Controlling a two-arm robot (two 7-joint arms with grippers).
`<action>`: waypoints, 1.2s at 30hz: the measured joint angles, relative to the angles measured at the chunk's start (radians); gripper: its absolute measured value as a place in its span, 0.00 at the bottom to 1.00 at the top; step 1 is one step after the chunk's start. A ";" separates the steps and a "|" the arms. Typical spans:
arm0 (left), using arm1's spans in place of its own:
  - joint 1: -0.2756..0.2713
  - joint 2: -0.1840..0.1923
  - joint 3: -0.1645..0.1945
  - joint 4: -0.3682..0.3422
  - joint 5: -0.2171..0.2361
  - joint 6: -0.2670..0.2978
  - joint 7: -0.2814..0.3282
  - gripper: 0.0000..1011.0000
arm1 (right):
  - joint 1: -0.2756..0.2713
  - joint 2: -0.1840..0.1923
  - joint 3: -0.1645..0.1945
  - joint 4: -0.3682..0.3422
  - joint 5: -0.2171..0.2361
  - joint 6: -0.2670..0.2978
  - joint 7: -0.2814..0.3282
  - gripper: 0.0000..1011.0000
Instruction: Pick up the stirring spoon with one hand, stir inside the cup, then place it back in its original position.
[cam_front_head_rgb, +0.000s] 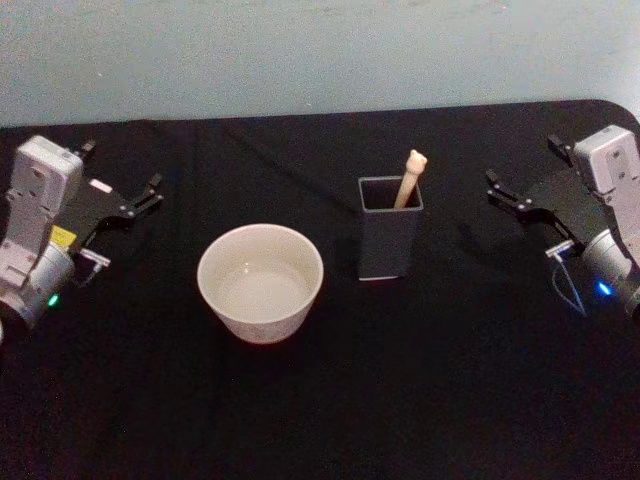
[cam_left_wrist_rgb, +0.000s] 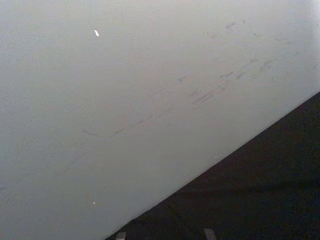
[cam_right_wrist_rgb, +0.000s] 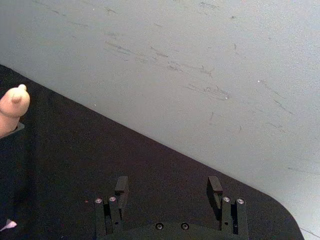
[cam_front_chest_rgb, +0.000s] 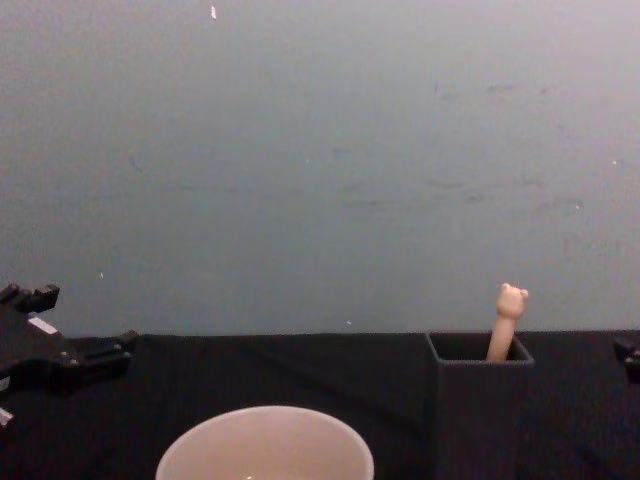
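Note:
The stirring spoon (cam_front_head_rgb: 410, 178) stands in the dark grey square holder (cam_front_head_rgb: 389, 245) at mid table, its beige bear-head knob (cam_front_chest_rgb: 511, 300) poking above the rim; its bowl is hidden inside. The off-white cup (cam_front_head_rgb: 260, 282) sits left of the holder and looks empty. My left gripper (cam_front_head_rgb: 150, 192) rests open at the table's left side, far from the cup. My right gripper (cam_front_head_rgb: 497, 188) rests open at the right side, apart from the holder. In the right wrist view its fingers (cam_right_wrist_rgb: 121, 187) stand wide apart with nothing between, and the spoon's knob (cam_right_wrist_rgb: 14, 106) shows at the edge.
A black cloth (cam_front_head_rgb: 320, 400) covers the table. A pale grey wall (cam_front_chest_rgb: 320, 150) rises behind its far edge. Open cloth lies between each gripper and the two vessels.

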 joint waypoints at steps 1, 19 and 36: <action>0.000 0.000 0.000 0.000 0.000 0.000 0.000 0.99 | 0.000 0.000 0.000 0.000 0.000 0.000 0.000 0.99; 0.000 0.000 0.000 0.000 0.000 0.000 0.000 0.99 | 0.000 0.000 0.000 0.000 0.000 0.000 0.000 0.99; 0.000 0.000 0.000 0.000 0.000 0.000 0.000 0.99 | 0.000 0.000 0.000 0.000 0.000 0.000 0.000 0.99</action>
